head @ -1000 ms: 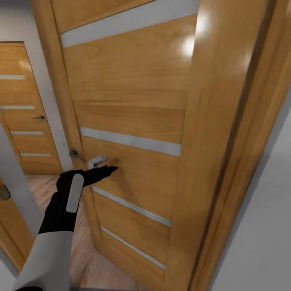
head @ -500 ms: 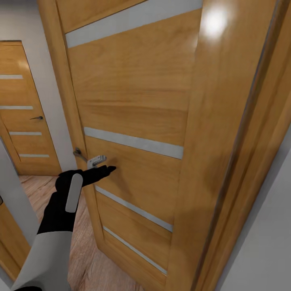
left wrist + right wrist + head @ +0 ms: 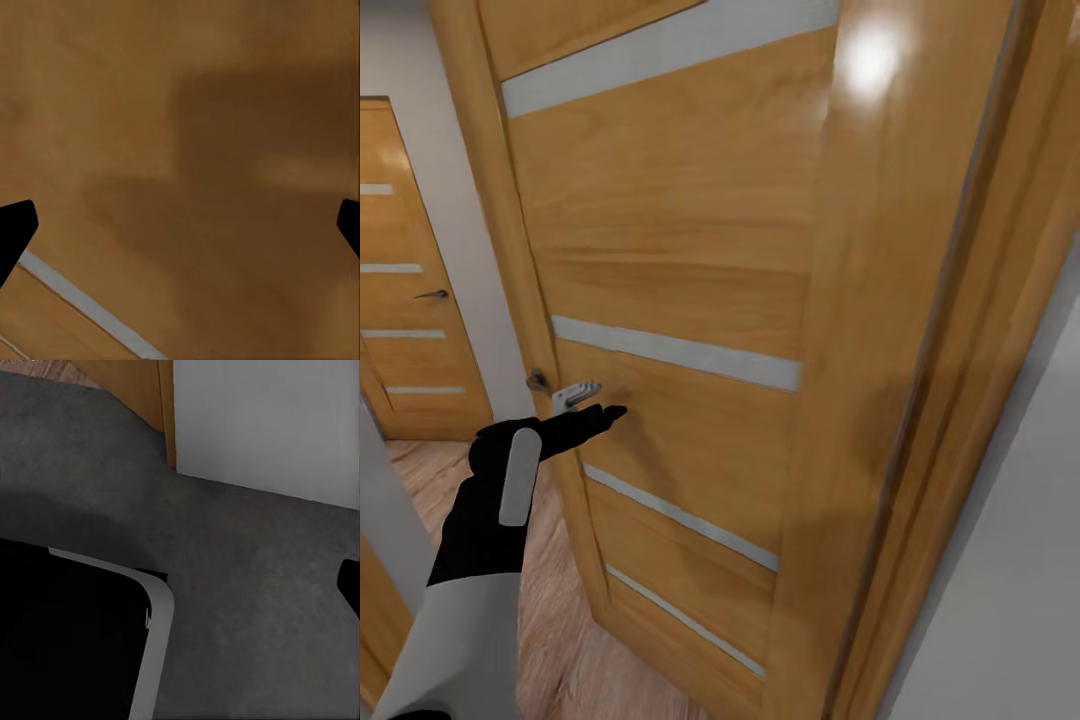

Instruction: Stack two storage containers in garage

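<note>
The two storage containers are out of view. My left gripper (image 3: 605, 412) reaches out to a wooden door (image 3: 680, 250) and points at its face just under the silver handle (image 3: 575, 393). In the left wrist view the door's wood lies close ahead, and the left gripper (image 3: 180, 225) is open, its black fingertips (image 3: 15, 229) far apart with nothing between them. My right gripper (image 3: 180, 585) hangs low over the dark grey concrete floor (image 3: 247, 570); one fingertip (image 3: 351, 585) shows wide out, so it is open and empty.
The door stands ajar, with its thick frame (image 3: 900, 400) close on the right and a white wall (image 3: 1010, 560) beside that. Light wood plank flooring (image 3: 560, 640) lies beyond it, with another closed wooden door (image 3: 410, 300) at far left. My black base (image 3: 67, 637) sits below the right gripper.
The whole head view has shifted a little, so door and handle sit slightly further left. My left gripper keeps its spot just under the handle, still open.
</note>
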You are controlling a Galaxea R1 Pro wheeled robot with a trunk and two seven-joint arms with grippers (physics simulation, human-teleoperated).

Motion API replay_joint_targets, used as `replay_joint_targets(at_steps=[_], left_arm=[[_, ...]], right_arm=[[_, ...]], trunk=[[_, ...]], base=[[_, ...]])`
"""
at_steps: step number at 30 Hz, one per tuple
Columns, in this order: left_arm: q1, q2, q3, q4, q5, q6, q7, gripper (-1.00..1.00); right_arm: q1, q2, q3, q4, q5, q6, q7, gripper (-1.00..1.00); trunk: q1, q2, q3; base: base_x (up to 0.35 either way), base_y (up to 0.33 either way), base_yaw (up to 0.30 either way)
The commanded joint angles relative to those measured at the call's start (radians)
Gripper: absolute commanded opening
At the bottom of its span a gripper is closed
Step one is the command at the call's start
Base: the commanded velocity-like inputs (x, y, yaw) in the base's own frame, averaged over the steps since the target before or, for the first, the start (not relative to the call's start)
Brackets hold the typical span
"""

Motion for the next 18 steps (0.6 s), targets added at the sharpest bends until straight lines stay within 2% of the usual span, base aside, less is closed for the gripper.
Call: replay_joint_targets(at_steps=[1,9,18], left_arm=[[0.0,0.001,0.004,-0.002,0.002,0.0,0.0,1.0],[0.001,0.002,0.012,0.001,0.001,-0.001,0.001,1.0],[0.0,-0.004,0.014,0.065,0.002,-0.001,0.002,1.0]], right_arm=[[0.0,0.0,0.001,0.0,0.0,0.0,0.0,1.0],[0.0,0.0,0.001,0.0,0.0,0.0,0.0,1.0],[0.0,0.0,0.001,0.0,0.0,0.0,0.0,1.0]], trunk=[[0.0,0.0,0.0],[0.0,0.0,0.0],[0.0,0.0,0.0]], base=[[0.0,0.205,-0.291],[0.036,0.268,-0.286],[0.146,0.294,-0.031]])
